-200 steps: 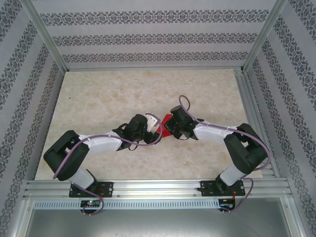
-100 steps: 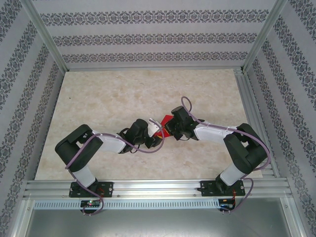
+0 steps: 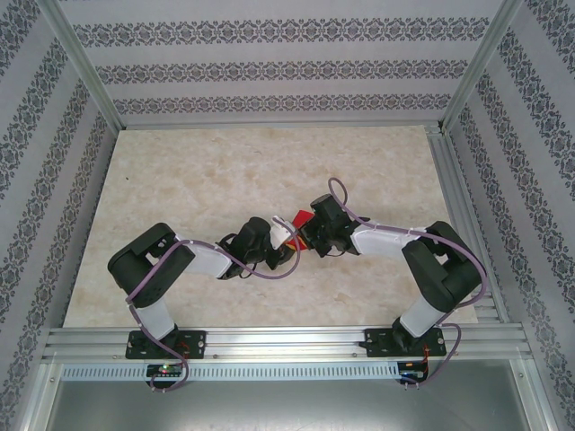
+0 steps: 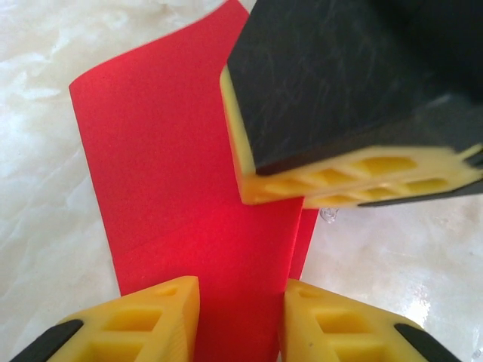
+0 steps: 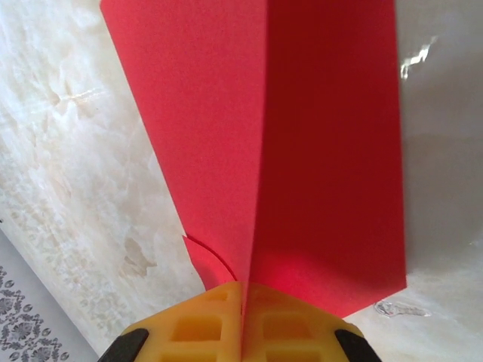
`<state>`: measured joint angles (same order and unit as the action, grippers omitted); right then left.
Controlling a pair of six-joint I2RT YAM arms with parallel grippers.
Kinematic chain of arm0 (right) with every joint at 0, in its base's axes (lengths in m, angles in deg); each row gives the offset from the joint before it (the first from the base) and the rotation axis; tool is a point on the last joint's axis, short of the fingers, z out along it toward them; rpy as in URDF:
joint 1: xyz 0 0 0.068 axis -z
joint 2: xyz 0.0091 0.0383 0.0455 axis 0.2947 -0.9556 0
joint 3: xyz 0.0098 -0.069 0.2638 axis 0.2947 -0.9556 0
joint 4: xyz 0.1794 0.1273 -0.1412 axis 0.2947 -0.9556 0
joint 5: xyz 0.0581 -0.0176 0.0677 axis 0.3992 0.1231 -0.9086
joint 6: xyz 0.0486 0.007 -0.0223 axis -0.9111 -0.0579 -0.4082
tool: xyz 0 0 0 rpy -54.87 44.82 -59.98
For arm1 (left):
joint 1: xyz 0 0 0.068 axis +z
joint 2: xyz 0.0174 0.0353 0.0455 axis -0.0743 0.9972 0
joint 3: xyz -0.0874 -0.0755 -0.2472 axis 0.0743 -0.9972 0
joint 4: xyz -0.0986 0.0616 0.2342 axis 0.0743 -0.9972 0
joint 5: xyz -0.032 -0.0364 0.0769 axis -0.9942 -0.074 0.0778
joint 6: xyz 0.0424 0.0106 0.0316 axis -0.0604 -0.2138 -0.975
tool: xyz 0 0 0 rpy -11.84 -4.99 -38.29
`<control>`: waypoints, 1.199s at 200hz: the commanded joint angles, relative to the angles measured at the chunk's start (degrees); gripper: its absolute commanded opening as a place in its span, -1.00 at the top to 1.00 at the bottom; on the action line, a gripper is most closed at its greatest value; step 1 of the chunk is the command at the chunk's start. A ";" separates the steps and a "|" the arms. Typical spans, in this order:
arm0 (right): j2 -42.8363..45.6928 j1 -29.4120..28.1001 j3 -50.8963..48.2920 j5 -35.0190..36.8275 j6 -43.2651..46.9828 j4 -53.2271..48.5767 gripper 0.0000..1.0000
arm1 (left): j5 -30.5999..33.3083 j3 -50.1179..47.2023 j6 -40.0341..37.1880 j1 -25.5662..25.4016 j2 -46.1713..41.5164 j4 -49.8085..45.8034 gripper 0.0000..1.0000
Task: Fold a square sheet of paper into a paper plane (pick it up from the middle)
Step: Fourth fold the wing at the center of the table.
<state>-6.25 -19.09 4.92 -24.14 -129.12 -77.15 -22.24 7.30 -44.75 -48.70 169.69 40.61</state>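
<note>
Paper plane in grip of right pincer

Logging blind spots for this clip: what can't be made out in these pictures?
Top view: red folded paper plane, mostly covered by both grippers; shape unreadable.
Left wrist view: plane's far end, hidden behind right gripper's black-and-yellow finger.
Left wrist view: whether left gripper touches the paper; bottom edge cuts it.
Right wrist view: plane's tip, past top edge.

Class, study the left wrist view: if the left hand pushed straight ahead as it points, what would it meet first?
The paper plane, already between the fingers of the left hand; just beyond, probably the shut right hand, though depth is unclear.
</note>
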 commanded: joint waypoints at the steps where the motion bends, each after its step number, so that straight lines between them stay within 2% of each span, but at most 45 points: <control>1: -0.84 0.73 0.71 -1.56 -1.06 1.44 0.97 | -0.50 0.71 1.08 -0.91 0.61 3.83 0.42; 18: -0.22 1.21 0.66 -1.94 -0.54 1.57 0.84 | 1.04 0.38 1.12 -0.88 0.84 4.24 0.58; 40: 1.95 2.40 0.82 -2.23 1.73 1.05 0.49 | 1.31 0.36 1.28 -0.90 1.31 3.83 0.71; 64: 5.62 3.91 1.01 -1.82 6.85 -1.66 0.08 | 0.91 0.27 2.67 -0.86 1.07 3.61 0.73; 94: 10.14 5.96 -1.84 -1.54 18.06 -0.01 -0.11 | -0.07 0.47 7.85 -0.82 0.75 2.73 0.76; 129: 10.66 6.69 -4.31 -4.64 28.49 2.74 -0.10 | -0.07 0.12 18.69 -0.55 -0.06 2.61 0.79; 179: 6.93 6.43 -5.44 -7.82 28.40 7.08 0.05 | -0.18 -0.41 29.58 0.30 -1.10 3.12 0.80; 240: 0.85 5.91 -2.61 -10.62 27.63 8.64 0.15 | -1.58 -0.81 36.68 1.55 -1.51 3.78 0.83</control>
<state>-3.80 -12.75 -0.11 -32.67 -102.30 -70.92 -22.57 7.23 -13.21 -48.07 169.21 41.85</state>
